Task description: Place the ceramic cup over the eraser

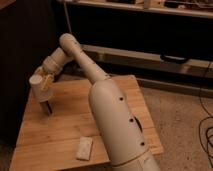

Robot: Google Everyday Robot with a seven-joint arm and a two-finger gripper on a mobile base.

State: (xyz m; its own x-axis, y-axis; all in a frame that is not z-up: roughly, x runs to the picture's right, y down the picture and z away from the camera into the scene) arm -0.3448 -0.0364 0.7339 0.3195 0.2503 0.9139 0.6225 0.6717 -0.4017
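Note:
The off-white ceramic cup [36, 86] hangs at the left side of the wooden table [65, 130], held in my gripper [44, 81], which closes on it from the right. The cup is upside down and lifted off the table. Directly below it stands the small dark eraser [46, 107] on the tabletop, with its top touching or just under the cup's bottom edge. My long white arm [112, 115] runs from the lower middle of the view up and left to the gripper.
A pale flat rectangular slab [84, 148] lies near the table's front edge. A dark wall or cabinet stands left of the table. Dark shelving runs along the back, and cables lie on the floor at the right.

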